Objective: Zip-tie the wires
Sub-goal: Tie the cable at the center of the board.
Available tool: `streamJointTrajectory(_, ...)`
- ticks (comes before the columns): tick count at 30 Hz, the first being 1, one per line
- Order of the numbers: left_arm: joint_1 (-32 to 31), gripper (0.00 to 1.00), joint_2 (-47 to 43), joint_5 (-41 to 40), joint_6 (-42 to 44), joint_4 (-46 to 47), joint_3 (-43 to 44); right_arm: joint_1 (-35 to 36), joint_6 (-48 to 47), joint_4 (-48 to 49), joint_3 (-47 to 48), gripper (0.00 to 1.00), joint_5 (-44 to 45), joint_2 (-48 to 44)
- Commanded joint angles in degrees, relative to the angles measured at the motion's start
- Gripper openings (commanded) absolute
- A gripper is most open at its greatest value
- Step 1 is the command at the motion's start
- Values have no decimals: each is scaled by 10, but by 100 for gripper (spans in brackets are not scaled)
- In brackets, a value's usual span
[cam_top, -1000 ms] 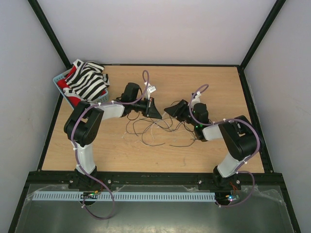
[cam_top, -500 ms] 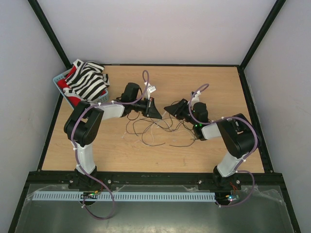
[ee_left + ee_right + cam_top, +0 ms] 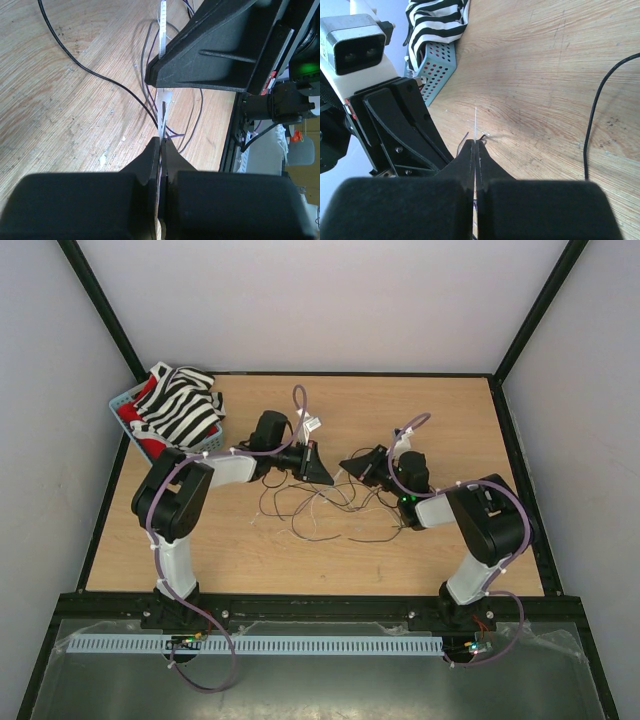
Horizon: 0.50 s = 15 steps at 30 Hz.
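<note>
From my remote station, the wooden table (image 3: 420, 420) carries a loose tangle of thin wires (image 3: 310, 505), dark and pale, sprawled across its middle. A pale blue basket (image 3: 120, 403) heaped with striped cloth (image 3: 180, 405) stands at the far left corner, well apart from the wires.

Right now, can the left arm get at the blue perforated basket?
Probably yes: open wooden table leads to the blue perforated basket, but the left fingers are shut on a thin white zip tie.

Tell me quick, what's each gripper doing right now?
Left gripper: closed, pinching the white zip tie.
Right gripper: closed, pinching the same zip tie.
</note>
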Motion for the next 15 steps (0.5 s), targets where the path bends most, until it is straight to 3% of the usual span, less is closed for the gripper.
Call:
streamJointTrajectory(1, 7, 0, -29, -8, -14, 32, -11, 0, -41, 4, -19, 0, 13, -38)
streamJointTrajectory(8, 24, 0, -40, -14, -53, 96, -43, -1, -67, -8, -58, 0, 11, -82)
streamJointTrajectory(15, 29, 0, -51, -36, -82, 206, -93, -1, -77, 8, -61, 0, -91, -109)
